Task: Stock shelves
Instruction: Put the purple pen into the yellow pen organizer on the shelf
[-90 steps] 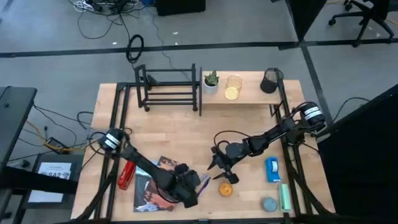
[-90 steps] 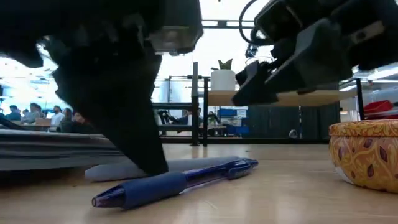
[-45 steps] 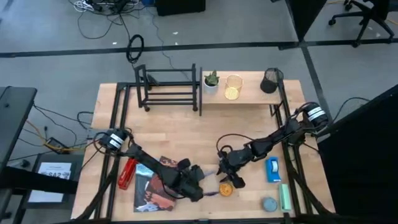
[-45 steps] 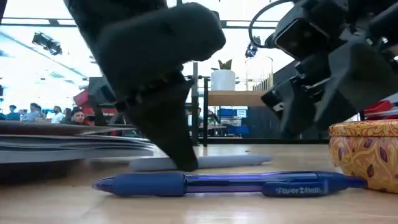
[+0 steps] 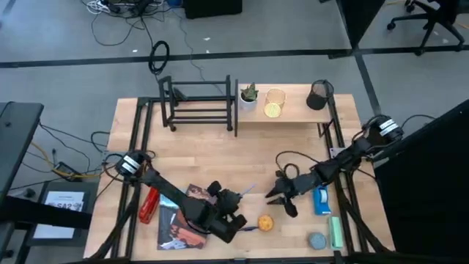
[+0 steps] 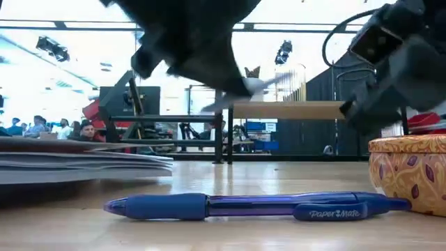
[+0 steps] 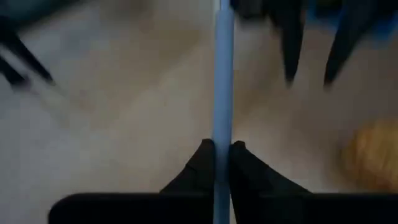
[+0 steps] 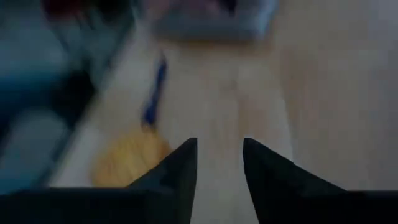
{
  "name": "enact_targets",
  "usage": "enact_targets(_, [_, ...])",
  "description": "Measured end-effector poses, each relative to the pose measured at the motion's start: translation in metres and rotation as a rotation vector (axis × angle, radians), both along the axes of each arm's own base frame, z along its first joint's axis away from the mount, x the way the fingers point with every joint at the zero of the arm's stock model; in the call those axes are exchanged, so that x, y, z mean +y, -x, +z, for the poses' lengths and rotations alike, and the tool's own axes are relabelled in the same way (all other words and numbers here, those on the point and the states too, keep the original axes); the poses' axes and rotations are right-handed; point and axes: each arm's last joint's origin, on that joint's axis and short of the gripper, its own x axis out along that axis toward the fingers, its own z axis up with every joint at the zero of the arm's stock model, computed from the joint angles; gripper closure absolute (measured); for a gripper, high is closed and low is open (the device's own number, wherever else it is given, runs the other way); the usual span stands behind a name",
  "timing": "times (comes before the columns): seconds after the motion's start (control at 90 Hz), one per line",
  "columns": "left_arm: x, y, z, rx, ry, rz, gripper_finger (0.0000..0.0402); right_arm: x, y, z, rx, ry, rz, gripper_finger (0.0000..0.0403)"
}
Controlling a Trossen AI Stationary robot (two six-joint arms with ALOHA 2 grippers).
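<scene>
L gripper (image 7: 217, 155) pinches a pale grey pen (image 7: 222, 74) (lifted off table); R gripper (image 8: 219, 163) hangs empty, fingers apart, near yellow tin (image 5: 266, 222).

I work in what looks like a robotics lab set inside a large open office or workshop hall. My wooden table (image 5: 212, 158) stands on a grey floor (image 5: 66, 73) marked with dark tape lines, and loose cables (image 5: 121, 7) lie in a tangle near its far side. A rolling office chair (image 5: 429, 18) sits at the far right corner, and dark partition panels (image 5: 440, 183) close off my right side. Looking level across the table, I see a bright hall with ceiling rails and hanging lights (image 6: 52, 47), and several seated people (image 6: 66, 130) far off at the left.
</scene>
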Motion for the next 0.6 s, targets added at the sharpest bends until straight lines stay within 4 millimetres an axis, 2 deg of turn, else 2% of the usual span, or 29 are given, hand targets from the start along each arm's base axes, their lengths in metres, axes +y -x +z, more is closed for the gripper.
enact_targets(0.189, [-0.015,-0.002,0.024,-0.189,-0.109,0.035,0.0401,-0.005,-0.006,0.03,-0.386,-0.009,-0.056,0.0246])
enact_targets(0.422, [-0.028,0.001,0.057,-0.286,-0.212,0.048,0.0401,-0.015,-0.01,0.045,-0.521,0.002,-0.112,0.018])
enact_targets(0.6, [-0.03,-0.003,0.076,-0.319,-0.263,0.024,0.0401,-0.009,-0.024,0.074,-0.694,0.004,-0.057,0.0165])
